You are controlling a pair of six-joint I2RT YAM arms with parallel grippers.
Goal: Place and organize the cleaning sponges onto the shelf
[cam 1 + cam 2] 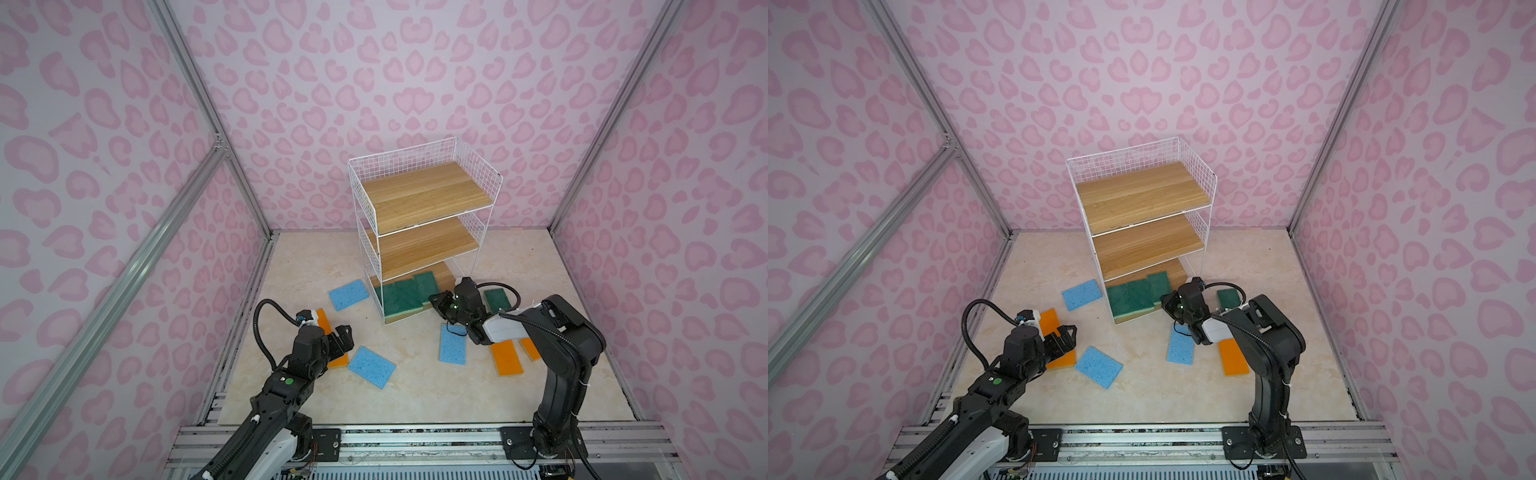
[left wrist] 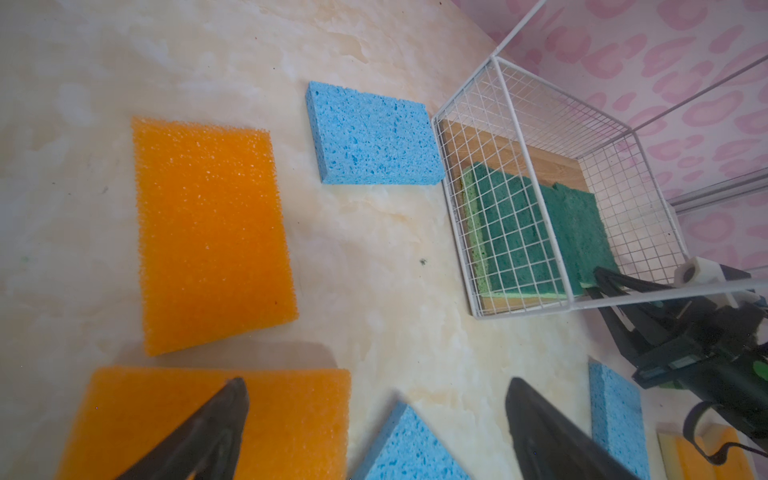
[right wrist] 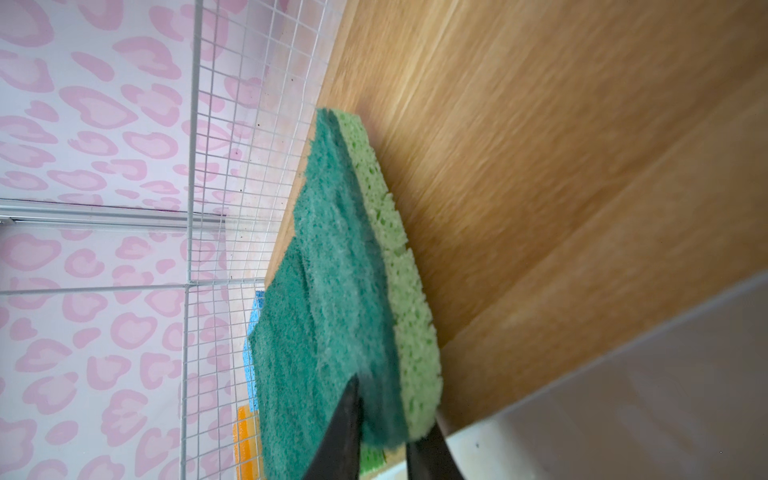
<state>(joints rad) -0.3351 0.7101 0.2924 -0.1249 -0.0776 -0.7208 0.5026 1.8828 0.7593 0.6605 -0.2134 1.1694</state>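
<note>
**Operator:** What did both top views give?
**Spotter:** Your shelf (image 1: 428, 195) carried green sponges (image 1: 405, 293) on its bottom board (image 1: 446, 273) only. Blue sponges (image 1: 372, 366) and orange sponges (image 1: 506, 357) lay on the floor (image 1: 415, 399).
**Operator:** Left wrist?
**Spotter:** Your left gripper (image 2: 376, 386) stood wide and empty, just above an orange sponge (image 2: 291, 415).
**Operator:** Right wrist?
**Spotter:** Your right gripper (image 3: 386, 440) pinched the held green sponge (image 3: 349, 270) by its short end, over that board. It looked light and squashy, so I'd take each one across its thickness, mid-edge.

Marble tabletop (image 1: 415, 395) carries shelf (image 1: 424, 195), blue sponges (image 1: 371, 366), orange sponges (image 1: 506, 358); green sponges (image 1: 401, 296) on bottom board (image 1: 1177, 266).
</note>
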